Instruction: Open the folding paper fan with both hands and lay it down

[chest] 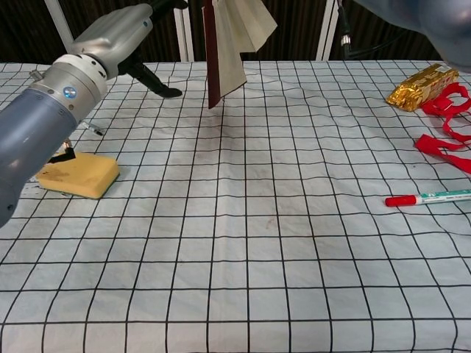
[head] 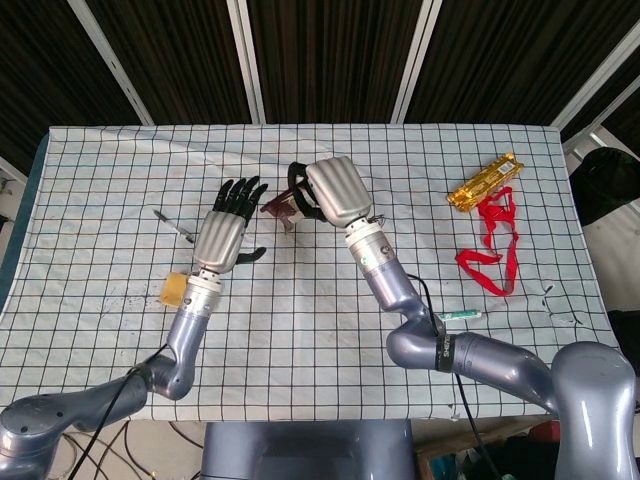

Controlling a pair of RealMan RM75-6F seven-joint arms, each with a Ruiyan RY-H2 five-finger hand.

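Dark red guard and cream paper: the folding fan (chest: 224, 44) hangs upright above the far middle of the checked tablecloth (chest: 243, 243).

The fan's long axis runs near vertical, its tip pointing down and clear of the cloth, pleats partly spread to the right. The right hand (head: 335, 192) grips its upper end. The left hand (head: 222, 232) hovers just beside it, fingers spread, holding nothing.

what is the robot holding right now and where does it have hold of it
The right hand holds the paper fan by its upper end, so it hangs above the table. The left hand holds nothing.
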